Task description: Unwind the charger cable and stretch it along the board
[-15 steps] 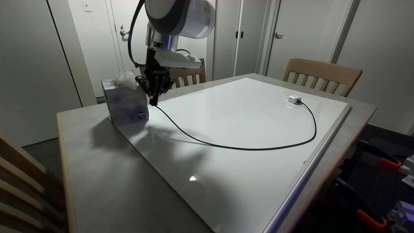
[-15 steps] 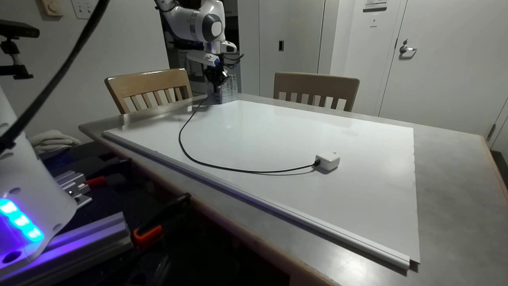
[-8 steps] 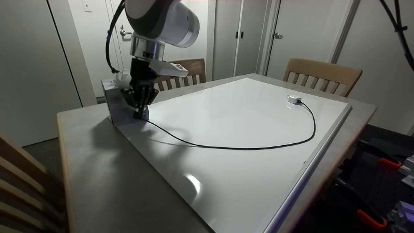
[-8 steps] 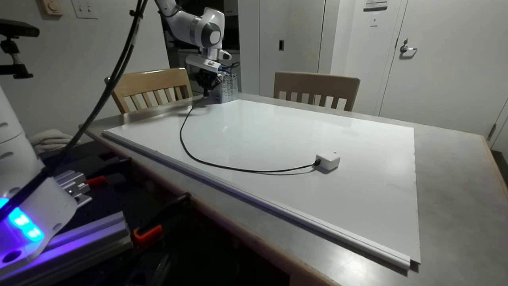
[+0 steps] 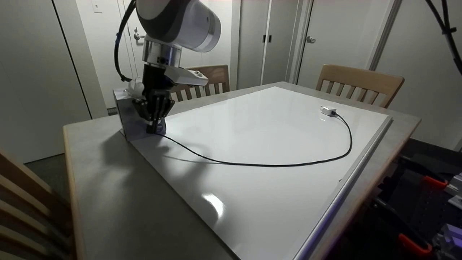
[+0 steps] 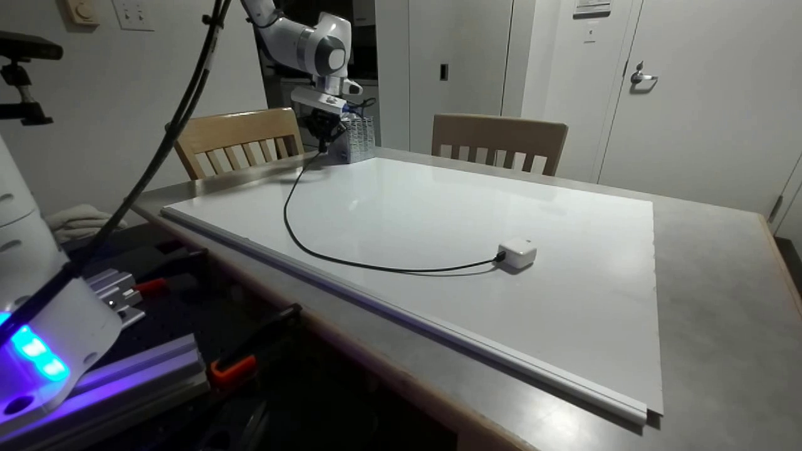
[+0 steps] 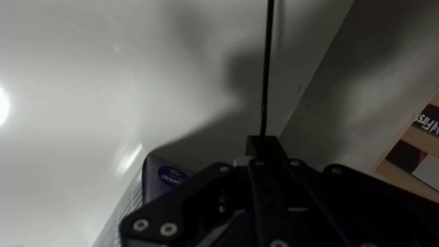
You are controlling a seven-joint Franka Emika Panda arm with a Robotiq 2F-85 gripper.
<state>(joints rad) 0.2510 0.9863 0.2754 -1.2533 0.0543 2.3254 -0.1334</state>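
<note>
"On our glossy white board [image 5: 252,130], which way does the cable [image 5: 274,165] run?"

"From its blocky plug [image 6: 519,253] (smooth, whitish) we see it bow toward the rail [image 6: 564,378], then slant toward the box [image 5: 135,126]."

"And the gripper [image 5: 152,129]?"

"Jaws clamped on the thin black cable, lifted beside the box."

The arm [image 5: 193,29] is white with grey patches [image 5: 166,23], a silver collar [image 5: 153,51] and black wiring [image 5: 116,54]; the gripper [image 7: 262,142] is black with pale screws [image 7: 168,229]; the white base [image 6: 88,329] has blue lights [image 6: 39,355].
</note>
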